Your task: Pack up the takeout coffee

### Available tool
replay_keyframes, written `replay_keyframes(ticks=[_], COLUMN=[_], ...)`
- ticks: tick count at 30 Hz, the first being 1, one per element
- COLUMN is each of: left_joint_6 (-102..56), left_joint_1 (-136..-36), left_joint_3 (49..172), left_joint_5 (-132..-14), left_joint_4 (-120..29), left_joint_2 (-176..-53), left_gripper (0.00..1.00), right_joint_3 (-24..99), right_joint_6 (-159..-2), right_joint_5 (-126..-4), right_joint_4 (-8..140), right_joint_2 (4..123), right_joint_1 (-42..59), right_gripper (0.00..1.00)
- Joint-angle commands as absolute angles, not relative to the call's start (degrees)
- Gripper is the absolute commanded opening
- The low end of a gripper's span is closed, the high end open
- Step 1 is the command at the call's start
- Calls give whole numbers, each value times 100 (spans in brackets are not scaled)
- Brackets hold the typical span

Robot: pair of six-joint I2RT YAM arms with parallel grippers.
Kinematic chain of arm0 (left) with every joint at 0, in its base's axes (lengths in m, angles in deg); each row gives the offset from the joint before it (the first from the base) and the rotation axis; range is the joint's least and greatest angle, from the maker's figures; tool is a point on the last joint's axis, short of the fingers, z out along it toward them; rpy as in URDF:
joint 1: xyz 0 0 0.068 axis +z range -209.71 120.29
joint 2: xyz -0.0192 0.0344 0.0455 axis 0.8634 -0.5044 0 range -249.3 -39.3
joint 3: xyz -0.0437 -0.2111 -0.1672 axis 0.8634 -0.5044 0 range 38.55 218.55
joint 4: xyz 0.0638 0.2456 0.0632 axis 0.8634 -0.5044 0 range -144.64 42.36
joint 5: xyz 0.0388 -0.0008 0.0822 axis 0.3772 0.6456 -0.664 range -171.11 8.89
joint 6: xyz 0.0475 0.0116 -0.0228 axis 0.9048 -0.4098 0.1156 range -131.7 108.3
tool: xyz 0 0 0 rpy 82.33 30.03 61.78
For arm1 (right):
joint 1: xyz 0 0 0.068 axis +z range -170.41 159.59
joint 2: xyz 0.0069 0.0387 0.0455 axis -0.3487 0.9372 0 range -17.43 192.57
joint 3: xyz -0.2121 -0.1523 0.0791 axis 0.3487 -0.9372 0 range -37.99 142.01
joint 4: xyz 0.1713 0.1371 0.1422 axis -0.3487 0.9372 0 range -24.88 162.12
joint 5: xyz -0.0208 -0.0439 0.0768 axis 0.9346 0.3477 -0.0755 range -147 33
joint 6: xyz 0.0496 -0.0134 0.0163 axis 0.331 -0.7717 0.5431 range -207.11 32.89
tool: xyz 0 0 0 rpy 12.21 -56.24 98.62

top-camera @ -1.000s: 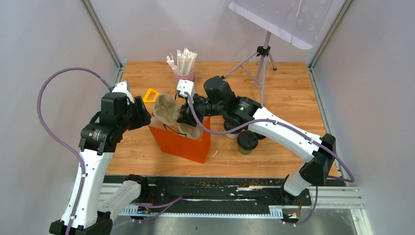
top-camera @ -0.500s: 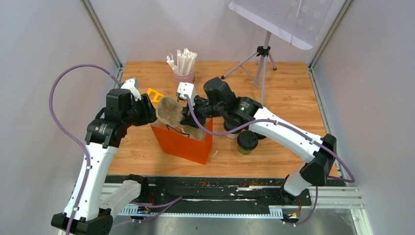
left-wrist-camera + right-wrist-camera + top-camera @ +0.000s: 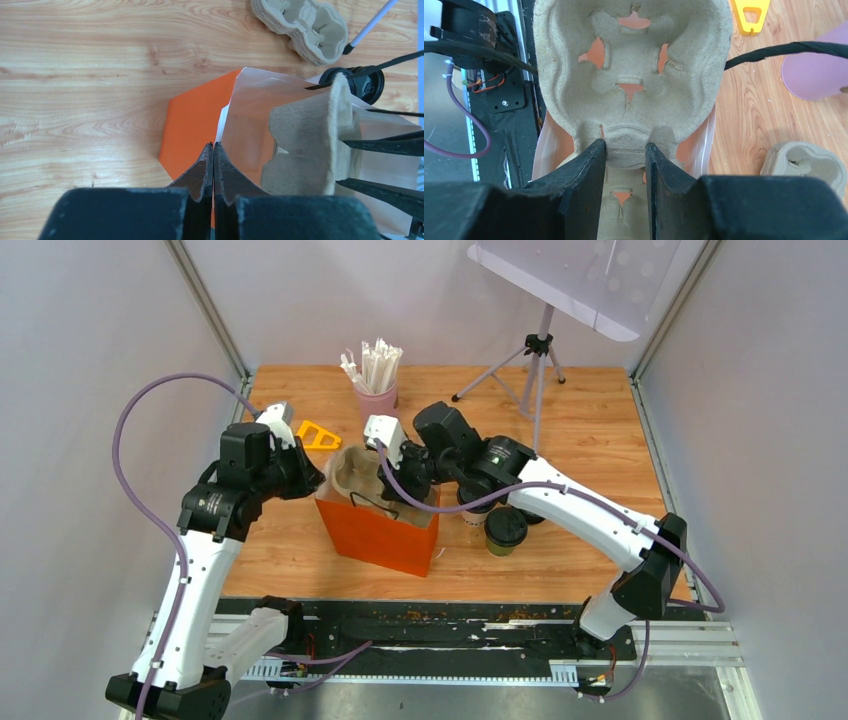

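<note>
From above, my left gripper sits at the left rim of the orange bag, which stands upright near the front edge of the desk, left of the middle. My right gripper reaches over the bag's mouth and holds the pulp carrier, which sits tilted in the opening. The olive-green cup stands just right of the bag, toward the front edge. The whitish cup is beside it, mostly hidden under my right arm. The pink cup of sticks is at the back edge, and a yellow piece lies toward the left edge.

Through my left wrist, my left gripper has its jaws pressed together on the thin rim of the orange bag. The pulp carrier stands on edge inside. A second pulp carrier lies on the bare wood beyond.

Through my right wrist, my right gripper is clamped on the near ridge of the pulp carrier, one finger on each side. Orange shows through its cutouts. The yellow piece, the pink cup and the second pulp carrier lie on the wood to the right.
</note>
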State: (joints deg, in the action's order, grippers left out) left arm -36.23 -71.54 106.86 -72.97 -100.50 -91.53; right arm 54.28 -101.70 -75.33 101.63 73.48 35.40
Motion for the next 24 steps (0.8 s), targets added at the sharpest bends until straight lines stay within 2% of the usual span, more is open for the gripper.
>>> replay_keyframes(ticks=[1,11,24], left_joint_6=[-3566,-3702,-3744], left_joint_1=[-7113,-7113,-7113], left_joint_3=[10748,10559,10435], left_joint_5=[-7045,-6621,-6371], left_joint_4=[-9828,-9713,-9853], left_joint_2=[-9010,-8890,-8743], left_gripper=[0,0,0], right_joint_3=[5909,6098,5842], right_joint_6=[-10362,-10548,-10678], right_joint_5=[-7171,-6475,-6266], right_joint_4=[10698,11184,11385], right_joint_2=[7504,8004,8293], right_joint_1=[3615,3784,4036], right_gripper=[25,24,26])
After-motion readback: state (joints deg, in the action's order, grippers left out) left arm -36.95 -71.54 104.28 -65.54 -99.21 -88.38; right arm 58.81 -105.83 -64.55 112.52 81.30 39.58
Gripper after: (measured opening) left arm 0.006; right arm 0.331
